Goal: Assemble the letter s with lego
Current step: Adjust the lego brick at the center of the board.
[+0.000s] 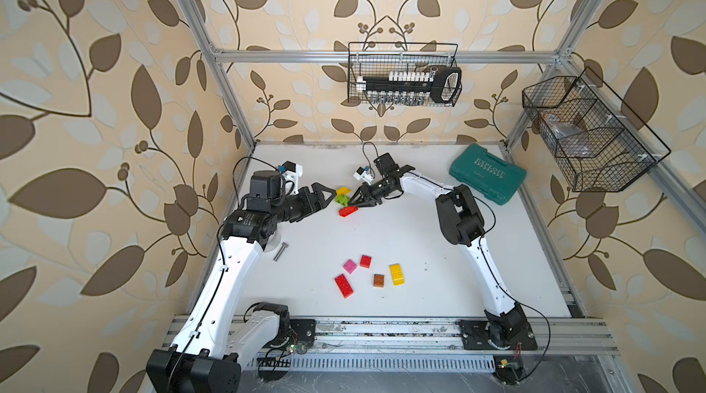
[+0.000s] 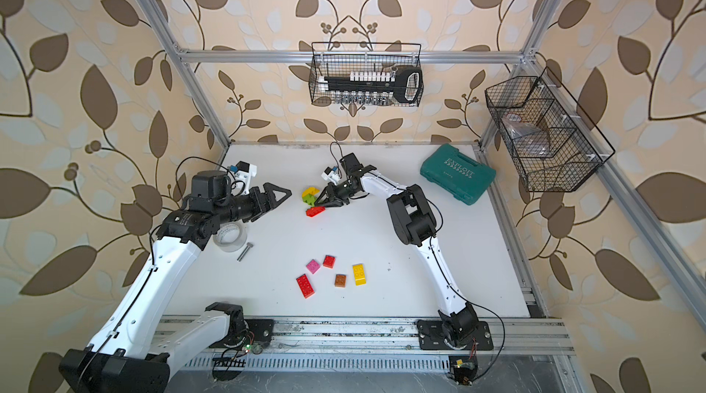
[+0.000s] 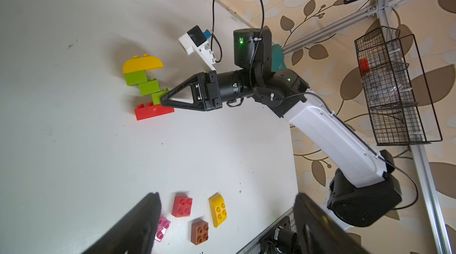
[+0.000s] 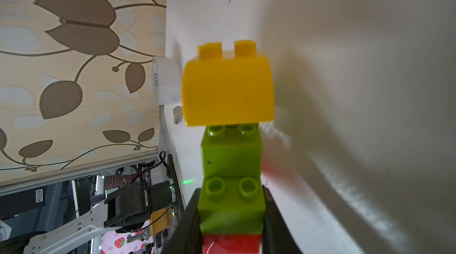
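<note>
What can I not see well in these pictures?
- Red base brick: right wrist view, cut off by the edge.
- Pink brick: left wrist view, partly behind a blurred finger of the left hand.
- Side basket contents: both top views, blurred behind mesh.
- Tape roll: a top view, mostly under the left arm.

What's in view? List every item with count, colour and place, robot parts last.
table: one, white, under everything
brick stack: one, yellow cap over three lime green on a red base, far centre
loose bricks: five, near centre: red oblong, red square, pink square, brown square, yellow oblong
case: one, teal, far right corner
tape roll: one, clear, near the left edge
bolt: one, grey, beside the tape roll
wire baskets: two, black, back basket, side basket at right
left gripper: one, black, open, beside the stack
right gripper: one, black, shut on the stack's lowest green brick
</note>
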Controlling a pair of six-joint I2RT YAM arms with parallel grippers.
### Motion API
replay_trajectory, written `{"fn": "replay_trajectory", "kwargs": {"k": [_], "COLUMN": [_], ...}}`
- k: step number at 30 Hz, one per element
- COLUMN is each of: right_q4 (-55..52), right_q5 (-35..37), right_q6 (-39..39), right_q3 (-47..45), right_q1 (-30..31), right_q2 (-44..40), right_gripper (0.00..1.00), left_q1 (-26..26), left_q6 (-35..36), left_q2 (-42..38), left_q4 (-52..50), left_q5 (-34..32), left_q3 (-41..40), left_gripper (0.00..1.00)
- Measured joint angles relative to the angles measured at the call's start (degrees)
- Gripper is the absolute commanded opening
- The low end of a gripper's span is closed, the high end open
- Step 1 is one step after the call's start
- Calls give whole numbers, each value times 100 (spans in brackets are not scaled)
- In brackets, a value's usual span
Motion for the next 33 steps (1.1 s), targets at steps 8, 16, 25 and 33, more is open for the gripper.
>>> {"fn": "replay_trajectory", "kwargs": {"k": [8,16,25,33], "right_q4": [1132,1626,1346,568], "right_q5": [59,306,890,2216], "right_q6": [809,1185,990,66], "right_q3": [-485,-896,-1318,-2643], "right_q1": [-24,-57,-114,-210], "right_q2": [-87,-160,-658,-2653], "right_gripper": [33,50,56,56], "left_q1": [35,35,35,33], "left_q6": [0,0,2,81], "left_q2": [0,0,-9,-87], "left_q4": [0,0,-66,-369], "left_q5": [-4,-63,-96,-205], "left_q3": [0,0,0,0], "left_gripper": [87,87,88,81]}}
